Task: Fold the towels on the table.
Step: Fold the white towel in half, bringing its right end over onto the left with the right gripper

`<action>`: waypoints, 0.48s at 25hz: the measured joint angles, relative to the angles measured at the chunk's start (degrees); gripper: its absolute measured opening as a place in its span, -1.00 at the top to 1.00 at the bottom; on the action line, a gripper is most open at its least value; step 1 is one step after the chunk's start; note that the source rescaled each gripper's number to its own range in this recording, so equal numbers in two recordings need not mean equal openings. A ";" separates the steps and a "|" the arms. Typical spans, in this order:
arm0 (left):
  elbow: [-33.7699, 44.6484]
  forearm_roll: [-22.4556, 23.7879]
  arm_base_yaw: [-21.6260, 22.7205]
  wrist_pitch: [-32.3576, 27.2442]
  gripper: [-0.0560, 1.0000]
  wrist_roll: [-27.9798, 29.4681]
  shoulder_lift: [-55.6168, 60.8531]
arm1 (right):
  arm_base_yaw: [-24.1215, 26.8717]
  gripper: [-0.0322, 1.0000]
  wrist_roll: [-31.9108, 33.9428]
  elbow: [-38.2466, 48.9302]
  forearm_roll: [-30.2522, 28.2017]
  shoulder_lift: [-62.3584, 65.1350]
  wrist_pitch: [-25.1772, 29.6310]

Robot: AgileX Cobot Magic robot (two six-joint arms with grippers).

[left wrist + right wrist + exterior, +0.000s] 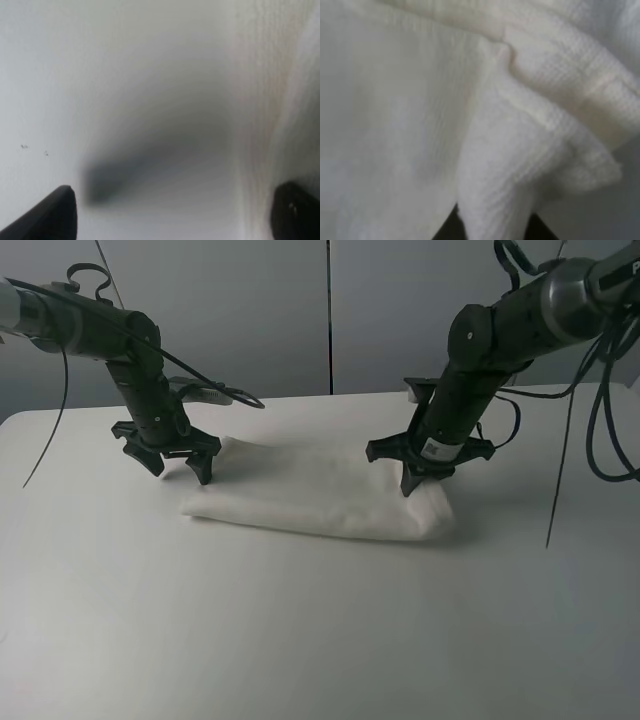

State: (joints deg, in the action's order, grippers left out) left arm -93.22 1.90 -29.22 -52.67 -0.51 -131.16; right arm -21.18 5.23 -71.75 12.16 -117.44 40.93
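Observation:
The white terry towel [320,495] lies folded in a long strip on the white table [300,640]. My left gripper [178,468] is open and empty, low over the table at the towel's far left corner. In the left wrist view its dark fingertips [50,215] stand wide apart over bare table, with the towel's edge [280,100] beside one tip. My right gripper [410,485] is down on the towel's right end, its fingers together. The right wrist view is filled with towel folds [520,150], and a pinched fold runs down between the fingertips [445,231]. No label shows on the towel.
Black cables [600,420] hang from the right arm at the right side, and one cable [45,440] hangs from the left arm. A grey wall panel [330,310] stands behind the table's far edge.

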 joint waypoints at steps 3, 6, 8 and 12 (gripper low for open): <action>0.00 0.00 0.00 0.00 -0.98 0.51 0.00 | 0.00 0.90 -1.22 0.00 4.00 3.37 0.24; 0.00 0.12 0.00 -0.11 -0.98 0.51 0.00 | 0.00 0.90 -3.71 0.00 9.79 5.65 0.12; 0.00 0.12 0.00 -0.18 -0.98 0.51 0.00 | 0.00 0.90 -6.57 0.00 15.01 6.34 -0.02; 0.00 0.12 0.00 -0.18 -0.98 0.51 0.00 | -0.04 0.90 -15.02 0.00 28.54 6.34 -0.02</action>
State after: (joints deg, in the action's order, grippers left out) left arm -93.22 2.02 -29.22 -52.85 0.00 -131.16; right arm -21.22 -9.79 -71.75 40.70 -111.10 40.91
